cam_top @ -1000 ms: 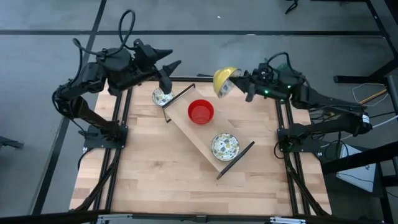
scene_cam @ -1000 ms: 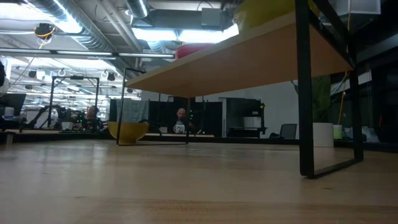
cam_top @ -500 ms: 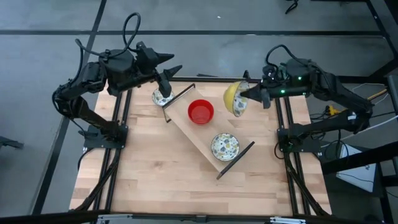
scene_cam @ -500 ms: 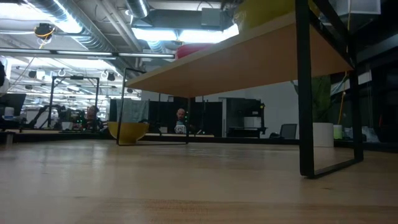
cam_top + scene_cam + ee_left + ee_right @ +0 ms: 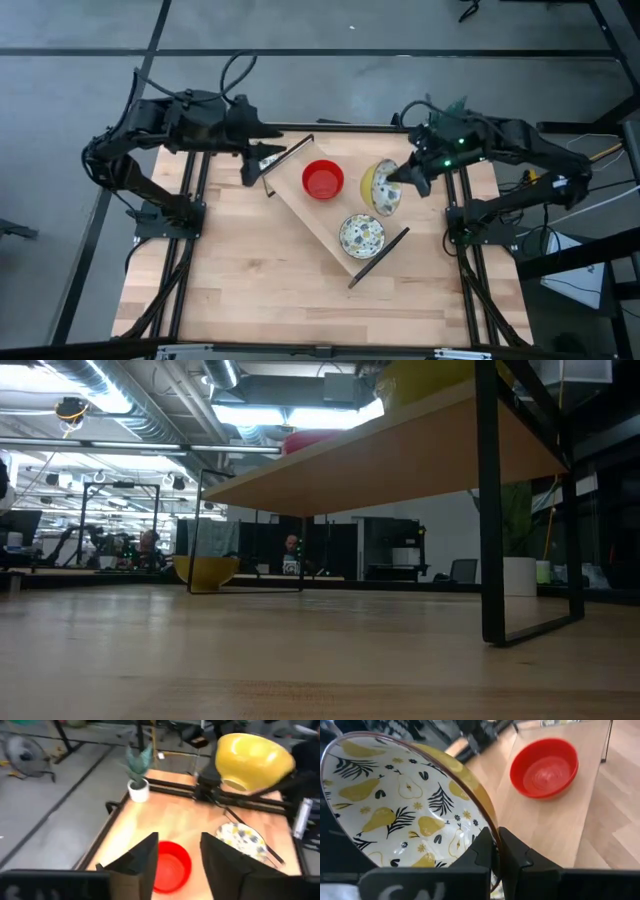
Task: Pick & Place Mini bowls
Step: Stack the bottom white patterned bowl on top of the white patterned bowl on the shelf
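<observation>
Steadily: one bowl pinched on edge over the shelf, left hand spread

Starting at the left, my left hand (image 5: pixel 258 158) hangs at the left end of the wooden shelf (image 5: pixel 335 215), which stands on black legs and lies slantwise across the counter (image 5: pixel 250 270). Its fingers are spread apart, with nothing between them. From table height I see a yellow-sided bowl (image 5: pixel 205 570) sitting upright on the counter beside one of the shelf's far legs, with no hand touching it.

Moving along the shelf top, a red bowl (image 5: pixel 323 179) rests upright near the left end. Nearer the other end sits a patterned bowl (image 5: pixel 361 236), white inside with yellow and green speckles, also upright and well apart from the red one.

Just right of the red bowl, a third patterned bowl (image 5: pixel 380 187) is tipped up on its edge above the shelf, yellow outside turned toward the red bowl. My right hand (image 5: pixel 497 851) has its fingers pressed together on this bowl's rim, pinching it.

A white pot with a plant (image 5: pixel 139 790) stands on the counter's far corner.
</observation>
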